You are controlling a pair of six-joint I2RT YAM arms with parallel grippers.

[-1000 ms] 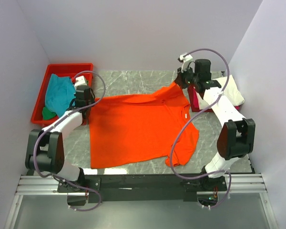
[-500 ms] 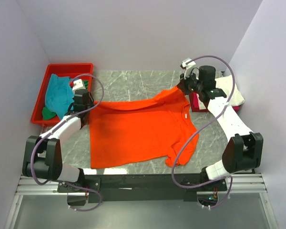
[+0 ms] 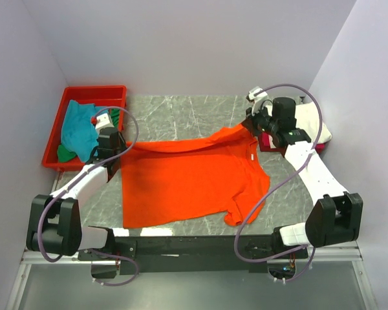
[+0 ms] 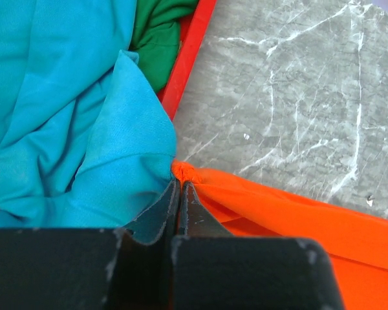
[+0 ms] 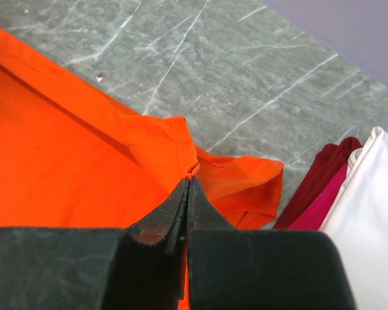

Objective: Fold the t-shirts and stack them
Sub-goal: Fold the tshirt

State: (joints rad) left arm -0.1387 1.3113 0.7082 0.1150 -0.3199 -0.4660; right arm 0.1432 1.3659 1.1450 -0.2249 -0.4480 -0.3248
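Left pincer [image 4: 180, 188]: clamped on a far corner of the orange t-shirt [image 3: 187, 184], mid-left overhead.
Right pincer [image 5: 187, 187]: pinching the other far corner, upper right.
Cloth: far edge raised, the rest flat mid-bench [image 3: 181, 110].
Doing it well: I'd bring both corners over level and taut, clear of the teal t-shirt [image 4: 64, 116].

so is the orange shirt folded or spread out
Spread out: the orange t-shirt lies open across the table, with the left gripper and right gripper pinching its far edge at either end.
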